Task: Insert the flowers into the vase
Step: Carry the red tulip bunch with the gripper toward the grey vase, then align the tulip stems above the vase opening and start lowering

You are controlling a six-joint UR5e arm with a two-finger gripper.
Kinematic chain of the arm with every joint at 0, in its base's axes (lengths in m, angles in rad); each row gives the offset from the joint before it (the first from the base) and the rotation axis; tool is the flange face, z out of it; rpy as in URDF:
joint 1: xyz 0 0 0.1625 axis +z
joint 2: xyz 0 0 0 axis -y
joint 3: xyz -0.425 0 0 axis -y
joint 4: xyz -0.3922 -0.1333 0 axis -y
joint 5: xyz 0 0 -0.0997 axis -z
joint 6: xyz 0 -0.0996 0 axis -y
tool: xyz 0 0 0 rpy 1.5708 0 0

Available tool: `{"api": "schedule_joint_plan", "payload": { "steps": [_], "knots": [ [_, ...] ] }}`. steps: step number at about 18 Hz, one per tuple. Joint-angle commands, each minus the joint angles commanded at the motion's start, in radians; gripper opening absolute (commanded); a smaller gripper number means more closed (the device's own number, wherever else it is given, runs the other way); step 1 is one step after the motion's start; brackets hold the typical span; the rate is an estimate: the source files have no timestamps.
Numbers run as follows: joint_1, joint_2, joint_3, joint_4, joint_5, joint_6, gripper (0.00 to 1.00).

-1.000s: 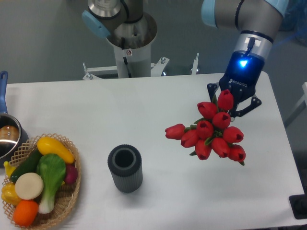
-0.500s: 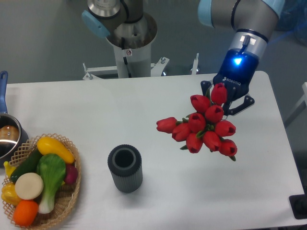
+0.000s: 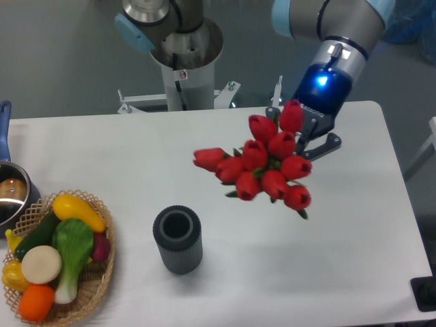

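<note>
Now flowers point(image 3: 262, 167) held aloft by gripper point(image 3: 303, 133), jaws clamped on bunch, stems hidden behind blooms. Bunch carried above table point(image 3: 122, 150), up and right of vase point(image 3: 178, 240), well apart. Vase upright on table, mouth unobstructed. Basket point(image 3: 95, 289) of toy vegetables seen at left, pot point(image 3: 12, 194) at left edge.

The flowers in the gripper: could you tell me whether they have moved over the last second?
Yes. The flowers have travelled left and up in the picture, closing on the vase, which has stayed put. The gripper holding them moved along too.
</note>
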Motion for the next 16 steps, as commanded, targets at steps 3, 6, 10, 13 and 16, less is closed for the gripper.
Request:
{"api": "schedule_joint_plan", "payload": {
  "steps": [3, 6, 10, 13, 16],
  "knots": [
    [-0.034, -0.002, -0.008, 0.002, -0.049, 0.002, 0.12],
    [-0.063, -0.003, -0.037, 0.006, -0.127, 0.0, 0.12],
    [-0.066, -0.008, -0.074, 0.006, -0.213, 0.006, 0.12],
    [-0.078, -0.014, -0.08, 0.006, -0.255, 0.014, 0.12],
    [-0.088, -0.051, -0.078, 0.006, -0.289, 0.087, 0.12]
  ]
}}
